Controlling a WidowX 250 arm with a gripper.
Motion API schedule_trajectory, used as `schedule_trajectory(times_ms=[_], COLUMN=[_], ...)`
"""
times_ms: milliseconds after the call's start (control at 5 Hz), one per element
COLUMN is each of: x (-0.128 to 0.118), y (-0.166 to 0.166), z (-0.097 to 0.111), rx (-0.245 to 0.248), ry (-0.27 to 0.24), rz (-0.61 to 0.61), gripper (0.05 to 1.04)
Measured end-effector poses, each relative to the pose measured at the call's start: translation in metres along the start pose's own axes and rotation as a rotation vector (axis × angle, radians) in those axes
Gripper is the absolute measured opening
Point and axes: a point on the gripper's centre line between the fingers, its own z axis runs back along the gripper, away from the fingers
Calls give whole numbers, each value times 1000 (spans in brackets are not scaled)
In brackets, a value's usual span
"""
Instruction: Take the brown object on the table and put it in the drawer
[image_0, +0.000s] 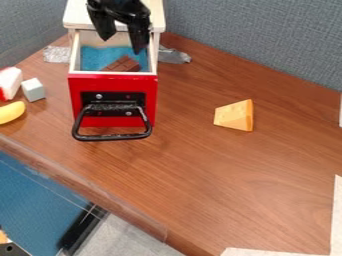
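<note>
The black gripper (121, 44) hangs over the back part of the pulled-out drawer (113, 76), its two fingers spread apart with nothing held between them. Inside the drawer, on the blue bottom near the front right, lies the brown object (124, 64), which looks like a chocolate bar. The drawer's red front carries a black handle. Part of the drawer's back is hidden behind the gripper.
A yellow cheese wedge (235, 115) lies on the table (220, 170) to the right. At the left edge are a banana (11, 112), a light grey cube (33, 89) and a red and white piece (9, 83). Grey partition walls (254, 35) stand behind.
</note>
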Motion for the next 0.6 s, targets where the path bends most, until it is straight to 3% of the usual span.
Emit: schedule_trajectory(times_ms=[200,400,600], x=[-12,-35,-70], y=[-10,-25,-52], z=[19,31,38], rx=[25,31,-6], ry=[23,87,119], rz=[20,52,42], gripper=[1005,1005,1005])
